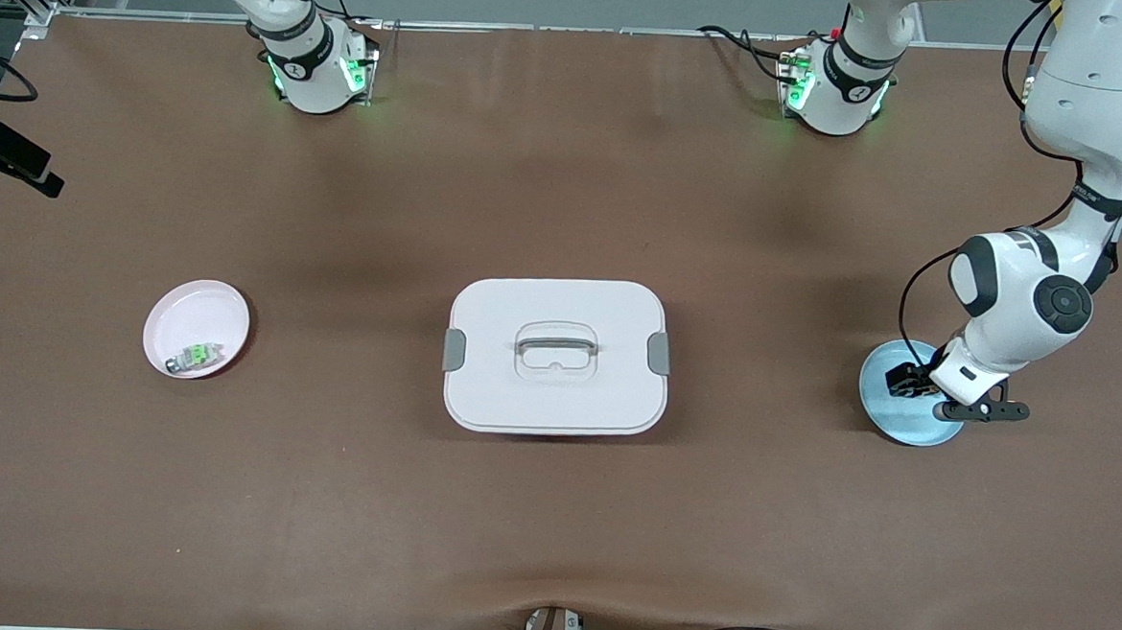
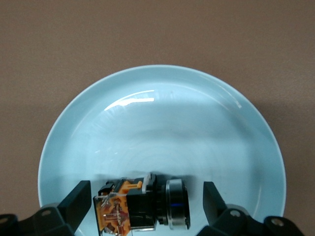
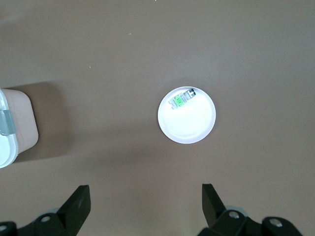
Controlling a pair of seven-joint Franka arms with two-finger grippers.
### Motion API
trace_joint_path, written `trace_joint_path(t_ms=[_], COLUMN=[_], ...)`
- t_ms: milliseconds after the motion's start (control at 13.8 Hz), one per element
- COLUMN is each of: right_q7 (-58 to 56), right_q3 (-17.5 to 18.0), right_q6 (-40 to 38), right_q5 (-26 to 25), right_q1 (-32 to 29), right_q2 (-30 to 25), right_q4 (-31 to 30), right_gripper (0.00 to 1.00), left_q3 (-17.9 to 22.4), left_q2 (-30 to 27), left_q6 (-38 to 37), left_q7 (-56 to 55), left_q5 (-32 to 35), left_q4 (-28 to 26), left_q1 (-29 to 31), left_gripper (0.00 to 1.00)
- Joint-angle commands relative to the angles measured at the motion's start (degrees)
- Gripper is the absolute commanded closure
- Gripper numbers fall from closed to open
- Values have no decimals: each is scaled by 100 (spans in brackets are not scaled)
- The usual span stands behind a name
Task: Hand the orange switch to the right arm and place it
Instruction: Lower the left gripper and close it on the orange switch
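The left gripper (image 2: 142, 206) is low over the blue plate (image 1: 878, 397) at the left arm's end of the bench (image 1: 551, 507). Its jaws are open, one on each side of the orange switch (image 2: 140, 209), which lies on its side on this plate. The right gripper (image 3: 145, 206) hangs high over the bench with open jaws, holding nothing. Below it, the pink plate (image 1: 182, 310) carries a small grey part with a green top (image 1: 196, 357). A white box with a lid (image 1: 556, 355) stands between the two plates.
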Motion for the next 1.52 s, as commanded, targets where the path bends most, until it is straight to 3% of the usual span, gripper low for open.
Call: trace_joint_path(t_ms=[0, 218, 435, 1088, 1305, 1450], right_q7=[-45, -45, -45, -45, -45, -45], right_q3=[56, 56, 56, 56, 56, 56], right_q6=[-46, -46, -46, -46, -46, -46], right_q5=[-82, -82, -82, -82, -82, -82], right_q1=[-38, -38, -38, -38, -38, -38], right_q2=[37, 37, 37, 37, 37, 37], right_q4=[90, 90, 90, 90, 90, 90], right_gripper=[0, 0, 0, 0, 0, 0], left_q3=[-32, -32, -41, -41, -41, -41], left_q2=[-44, -44, -53, -88, -97, -105], left_q6=[92, 92, 83, 39, 30, 22], left_q7=[-49, -93, -119, -330, -383, -383], left_q5=[34, 7, 7, 7, 16, 16], left_q4=[-93, -93, -111, -199, -199, -199], left_q1=[45, 71, 80, 80, 80, 80], left_gripper=[0, 0, 6, 6, 16, 35])
